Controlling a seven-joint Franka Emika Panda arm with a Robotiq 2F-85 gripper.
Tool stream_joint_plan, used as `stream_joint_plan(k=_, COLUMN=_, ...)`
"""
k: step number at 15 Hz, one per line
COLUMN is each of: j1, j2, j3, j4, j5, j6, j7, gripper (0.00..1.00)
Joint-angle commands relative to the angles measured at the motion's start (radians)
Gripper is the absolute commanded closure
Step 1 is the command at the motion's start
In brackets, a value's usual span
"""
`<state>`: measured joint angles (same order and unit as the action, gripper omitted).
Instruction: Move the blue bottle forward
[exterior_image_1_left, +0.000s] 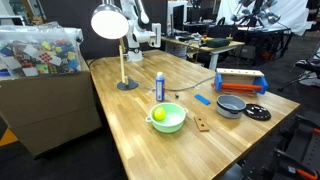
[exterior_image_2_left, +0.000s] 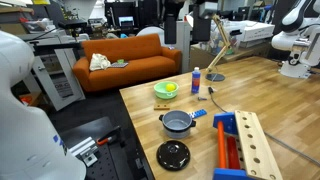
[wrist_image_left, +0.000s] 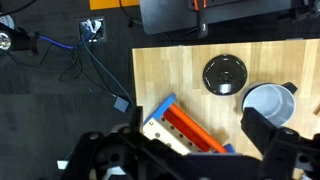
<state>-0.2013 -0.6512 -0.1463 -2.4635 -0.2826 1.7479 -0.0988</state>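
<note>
The blue bottle (exterior_image_1_left: 160, 87) stands upright on the wooden table, between the lamp base and the green bowl (exterior_image_1_left: 168, 117). It also shows in an exterior view (exterior_image_2_left: 196, 80), just behind the bowl (exterior_image_2_left: 167, 90). The bottle is out of the wrist view. My gripper (wrist_image_left: 185, 145) shows in the wrist view, as dark fingers spread wide at the bottom of the frame. It is open and empty, high above the table end with the toy rack, far from the bottle.
A desk lamp (exterior_image_1_left: 110, 25) stands behind the bottle. A wooden rack with orange bars (wrist_image_left: 180, 125), a grey pot (wrist_image_left: 265, 103) and a black lid (wrist_image_left: 224, 74) lie below the gripper. A flat blue strip (exterior_image_1_left: 203, 100) and a small brown piece (exterior_image_1_left: 203, 124) lie near the bowl.
</note>
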Motion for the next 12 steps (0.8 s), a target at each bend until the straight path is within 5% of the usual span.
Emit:
stream_joint_plan(k=1, j1=0.011, j2=-0.001, j3=-0.008, j4=0.002, j5=-0.005, j6=-0.004, j7=0.005, gripper=0.00)
stream_joint_plan(k=12, j1=0.056, j2=0.000, j3=0.001, j4=0.004, j5=0.035, j6=-0.003, j7=0.007, gripper=0.00)
